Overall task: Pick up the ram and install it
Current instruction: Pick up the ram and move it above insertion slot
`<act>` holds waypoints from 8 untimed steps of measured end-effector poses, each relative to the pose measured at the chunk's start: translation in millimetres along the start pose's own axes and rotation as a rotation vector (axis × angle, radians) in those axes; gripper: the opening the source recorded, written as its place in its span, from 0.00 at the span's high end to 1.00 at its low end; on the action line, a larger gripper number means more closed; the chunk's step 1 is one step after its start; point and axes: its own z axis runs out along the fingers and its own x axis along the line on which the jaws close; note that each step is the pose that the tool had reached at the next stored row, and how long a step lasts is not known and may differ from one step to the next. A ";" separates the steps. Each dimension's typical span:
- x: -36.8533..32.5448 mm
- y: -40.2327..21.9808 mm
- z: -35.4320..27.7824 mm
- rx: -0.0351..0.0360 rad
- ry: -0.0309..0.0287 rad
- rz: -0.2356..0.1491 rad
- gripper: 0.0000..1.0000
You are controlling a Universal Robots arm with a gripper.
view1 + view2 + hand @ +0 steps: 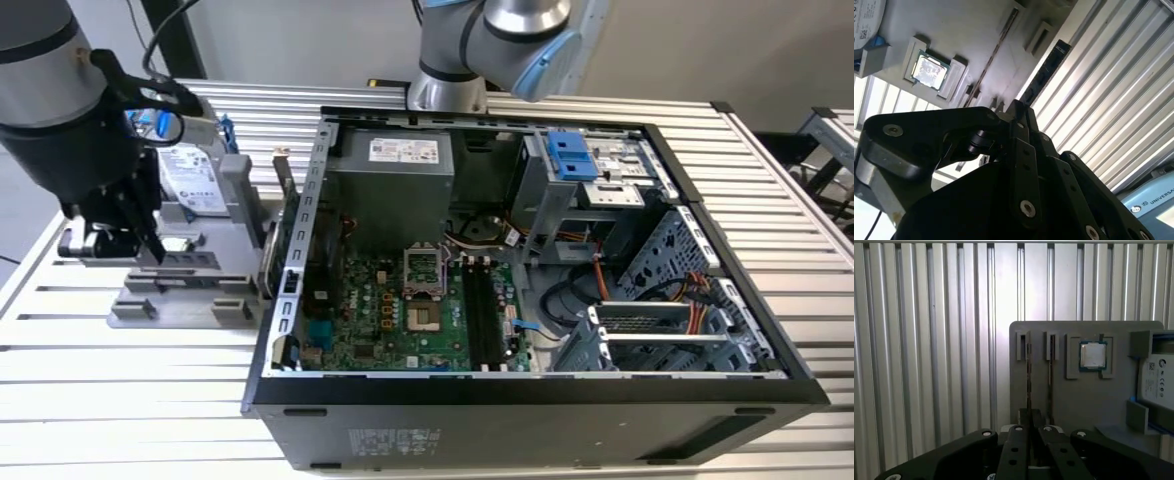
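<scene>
Work surface: a ribbed aluminium table (134,350), its slats pale and reflective. Plain grey wall (307,40) behind. A second slatted table (834,130) stands at the exterior view's right, apart. Lighting bright, even, with glare along the slats.

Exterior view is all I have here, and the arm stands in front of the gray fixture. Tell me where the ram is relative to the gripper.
Observer: In the second wrist view the ram, a long dark strip, runs right up to the gripper. I cannot tell whether it is gripped.
Operator: Report what else sits on that fixture near it.
Observer: In both wrist views a square silver processor lies flat in its recess of the gray fixture, apart from the gripper and off to one side of the ram.
</scene>
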 end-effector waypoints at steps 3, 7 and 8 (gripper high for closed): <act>-0.1 0.1 -7.0 0.0000 0.0000 0.000 1.00; -0.4 0.2 -16.8 0.0001 -0.0001 0.000 1.00; -0.4 0.2 -19.4 0.0000 0.0000 0.000 1.00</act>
